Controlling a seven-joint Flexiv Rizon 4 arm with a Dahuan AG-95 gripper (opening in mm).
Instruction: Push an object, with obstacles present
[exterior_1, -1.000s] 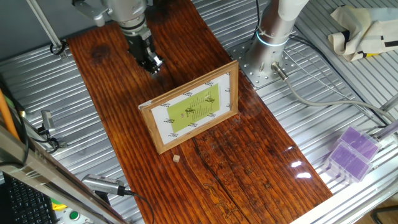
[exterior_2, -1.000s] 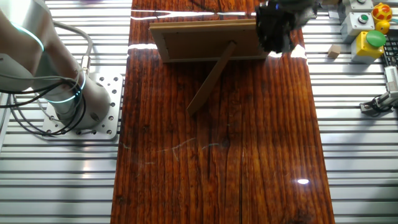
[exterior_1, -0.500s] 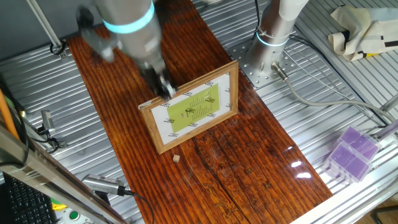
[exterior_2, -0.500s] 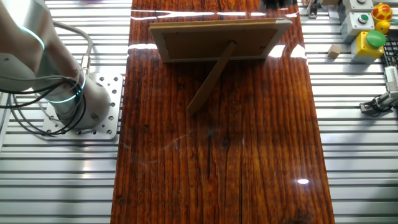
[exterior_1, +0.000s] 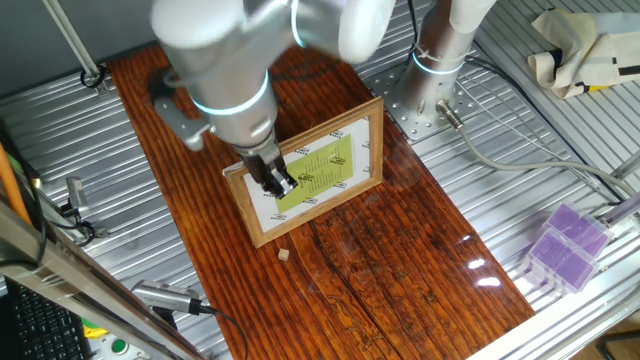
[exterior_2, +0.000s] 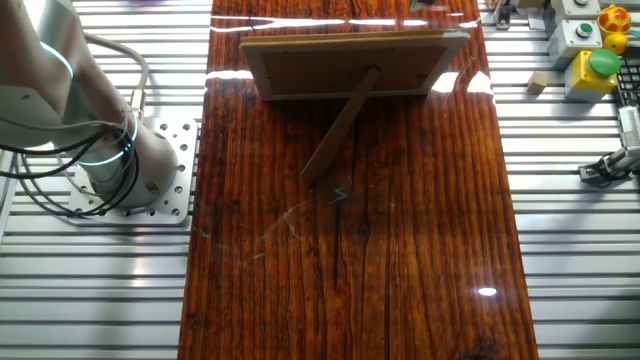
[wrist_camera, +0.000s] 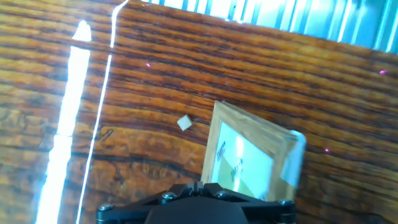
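While the arm is reaching down over the table (exterior_1: 420, 260), the gripper (exterior_1: 280, 182) is hanging in front of the frame (exterior_1: 340, 150), overlapping its left part in one fixed view; its fingers are pressed together. The cube (exterior_1: 284, 255) is lying on the wood just in front of the frame's lower left corner, apart from the gripper. Seen from the hand view, the cube (wrist_camera: 185, 123) is sitting just beside the frame's (wrist_camera: 249, 162) edge, not touching it.
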